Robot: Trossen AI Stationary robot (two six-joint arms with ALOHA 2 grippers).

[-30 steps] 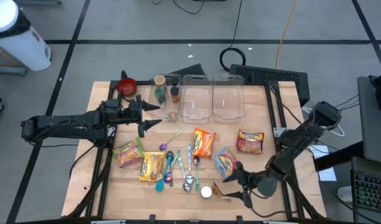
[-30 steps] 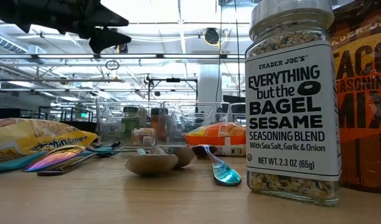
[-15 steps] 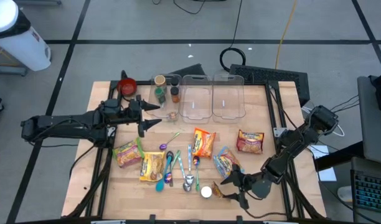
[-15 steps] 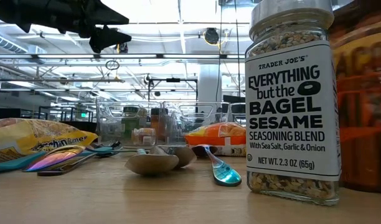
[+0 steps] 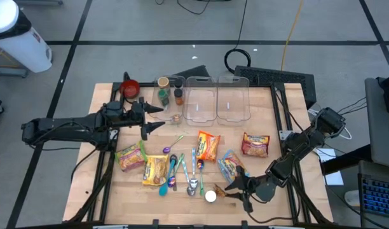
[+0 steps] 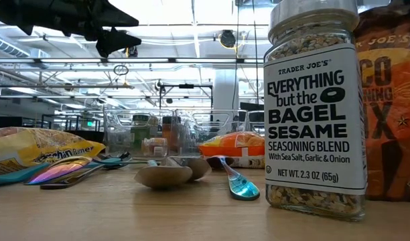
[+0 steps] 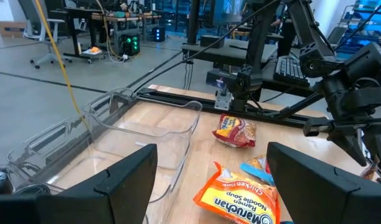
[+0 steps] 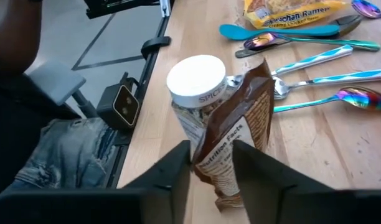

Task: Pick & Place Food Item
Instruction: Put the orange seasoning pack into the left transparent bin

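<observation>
At the table's front edge, the right gripper (image 8: 210, 163) is closing on a brown taco seasoning packet (image 8: 235, 140), upright and crinkled. Just beside it stands 1 white-capped seasoning jar (image 8: 193, 93), with spoons (image 8: 315, 59) beyond. Farther back, the left gripper (image 5: 145, 118) hangs wide apart.

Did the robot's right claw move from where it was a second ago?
Yes. The right gripper has moved down slightly, and its fingers are closing on the brown taco seasoning packet beside the jar.

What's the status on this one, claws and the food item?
Right claw closing on brown seasoning packet, table's near edge. Left claw open, hovering by the clear bins. Seasoning jar touching the packet.
</observation>
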